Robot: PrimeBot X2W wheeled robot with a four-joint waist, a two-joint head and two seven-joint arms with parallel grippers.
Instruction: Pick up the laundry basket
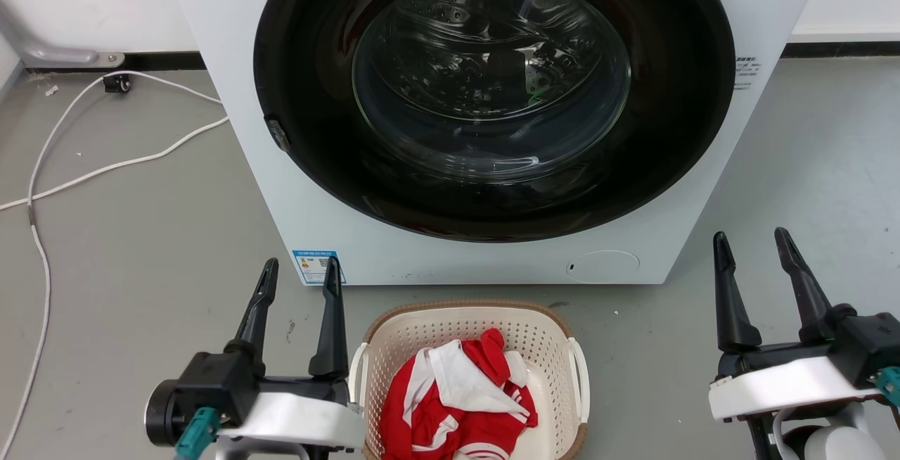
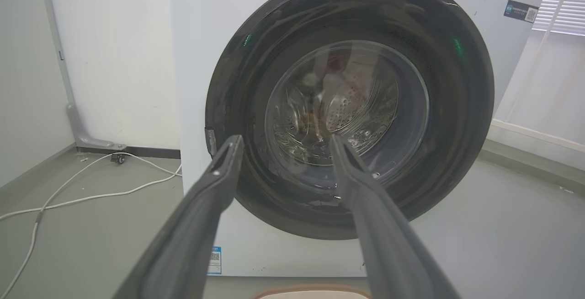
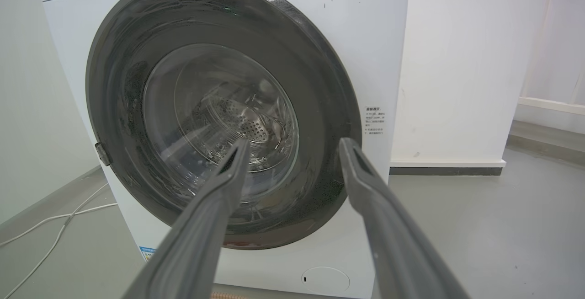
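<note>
The laundry basket (image 1: 415,340) stands upright on the grey floor (image 1: 140,270), mouth up, just in front of the washing machine (image 1: 281,186) and below its round dark door (image 1: 316,129). A narrow strip of bare floor lies between them. The basket's far wall runs parallel to the machine's front, and its two white handles face sideways, one toward each arm. The near end is cut off by the bottom edge of the head view, so its long axis cannot be told. A crumpled red-and-white garment (image 1: 464,404) lies inside it.

The left gripper (image 1: 301,264) hovers just beside the basket's left handle with its fingers parted and nothing between them. Its wrist overlaps that handle in the head view, but does not touch it. The right gripper (image 1: 750,236) is well apart from the basket on the other side — also spread wide and empty. Both pairs of fingers point toward the machine's front.

A white cable (image 1: 42,164) trails across the floor to the left of the machine.
</note>
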